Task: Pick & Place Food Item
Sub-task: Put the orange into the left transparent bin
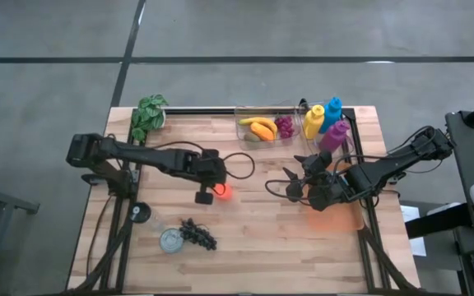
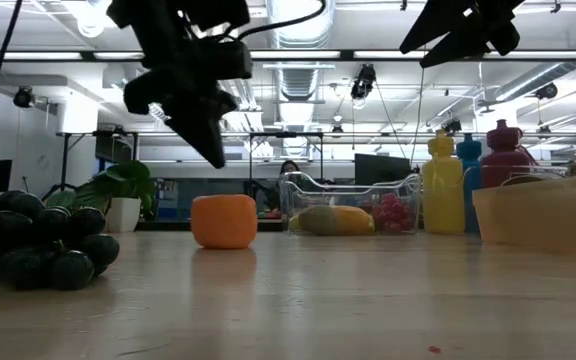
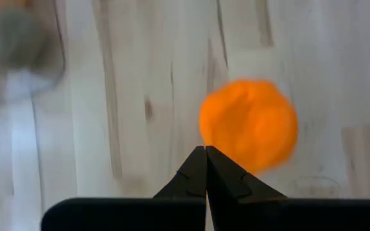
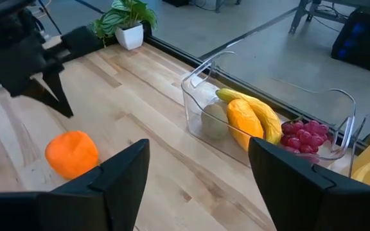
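I see left gripper (image 3: 205, 168) fingers pressed together, holding nothing, hovering above table (image 1: 262, 255) just beside one orange (image 1: 224, 192), not touching it. Right gripper (image 4: 198, 186) fingers spread wide, empty, above table's right side. Near edge: one dark grape bunch (image 1: 199, 233). Farther: one clear bin (image 1: 267, 127) with fruit. Three bottles (image 1: 325, 123) beside it. One potted plant (image 1: 148, 115) at far left corner.

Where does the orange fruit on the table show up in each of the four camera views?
High view: orange, table centre, beside the left gripper.
Low view: left of centre, before the clear bin.
Left wrist view: just past the shut fingertips.
Right wrist view: lower left.
Shared landmark: the clear bin.
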{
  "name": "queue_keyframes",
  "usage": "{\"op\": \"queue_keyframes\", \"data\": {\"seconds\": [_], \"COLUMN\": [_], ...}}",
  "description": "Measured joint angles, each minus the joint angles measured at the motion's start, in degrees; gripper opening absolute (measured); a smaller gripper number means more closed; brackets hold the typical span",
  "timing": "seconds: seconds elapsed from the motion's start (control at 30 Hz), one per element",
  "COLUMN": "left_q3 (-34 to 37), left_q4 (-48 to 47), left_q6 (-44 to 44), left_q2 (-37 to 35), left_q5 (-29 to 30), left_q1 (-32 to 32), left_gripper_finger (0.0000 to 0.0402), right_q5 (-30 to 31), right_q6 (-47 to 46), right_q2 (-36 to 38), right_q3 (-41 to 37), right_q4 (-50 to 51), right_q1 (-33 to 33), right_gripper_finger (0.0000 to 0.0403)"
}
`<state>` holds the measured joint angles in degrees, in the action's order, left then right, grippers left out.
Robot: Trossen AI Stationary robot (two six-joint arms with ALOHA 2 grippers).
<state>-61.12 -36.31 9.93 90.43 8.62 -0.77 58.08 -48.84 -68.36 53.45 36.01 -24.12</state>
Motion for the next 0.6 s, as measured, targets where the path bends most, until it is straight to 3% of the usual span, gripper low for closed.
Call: {"op": "queue_keyframes", "data": {"seconds": [0.1,0.43,0.6], "left_q3": [0.08,3.56,3.43], "left_q4": [-3.60,-1.64,-0.39], "left_q6": [-2.64,-4.27,-3.99], "left_q2": [-0.69,4.96,8.19], "left_q5": [0.01,-0.81,-5.36], "left_q1": [0.08,0.08,0.10], "left_gripper_finger": [0.0001,0.0001,0.0001], "right_q5": [0.00,0.00,0.00], "right_q6": [0.00,0.00,-0.02], "right_q2": [0.00,0.00,0.00], "right_q3": [0.00,0.00,0.00], "right_q4": [0.00,-0.31,-0.42], "right_q1": [0.00,-0.02,-0.02], "right_gripper_finger": [0.0255,0.0261,0.0265]}}
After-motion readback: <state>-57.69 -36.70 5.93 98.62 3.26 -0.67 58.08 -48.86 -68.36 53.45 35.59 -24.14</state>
